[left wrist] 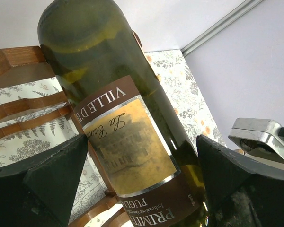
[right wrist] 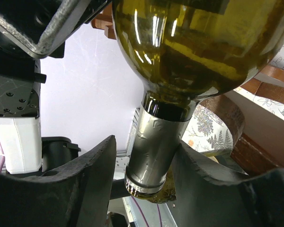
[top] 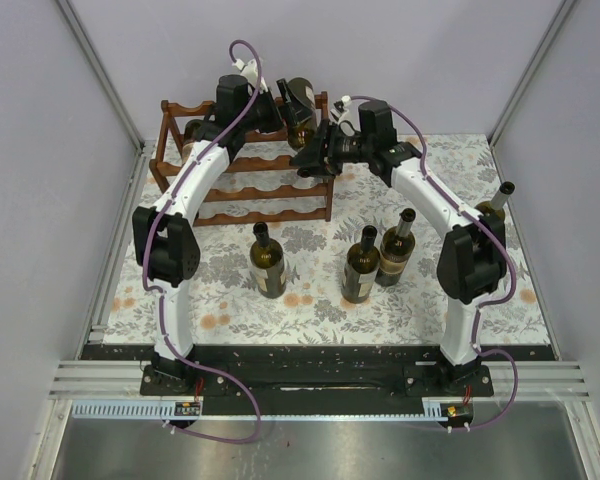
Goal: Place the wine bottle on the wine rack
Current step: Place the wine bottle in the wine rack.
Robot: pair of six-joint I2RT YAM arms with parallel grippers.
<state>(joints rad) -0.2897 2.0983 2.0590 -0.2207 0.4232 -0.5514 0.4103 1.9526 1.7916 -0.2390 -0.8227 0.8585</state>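
A dark green wine bottle (top: 301,100) with a brown and gold label lies tilted over the top of the reddish-brown wooden wine rack (top: 242,190) at the back left. My left gripper (top: 273,113) is open, with its fingers spread either side of the bottle's body (left wrist: 128,142); a gap shows beside the left finger (left wrist: 52,179). My right gripper (top: 315,155) is open around the silver-capped neck (right wrist: 154,146). The right finger (right wrist: 203,170) touches the neck and the left finger stands a little off it. In the left wrist view the rack's rails (left wrist: 19,109) lie behind the bottle.
Three wine bottles stand in front of the rack on the flowered tablecloth (top: 310,310): one at centre left (top: 268,262) and two at centre right (top: 361,266) (top: 397,250). Another bottle (top: 494,205) stands behind the right arm. Grey walls close in on both sides.
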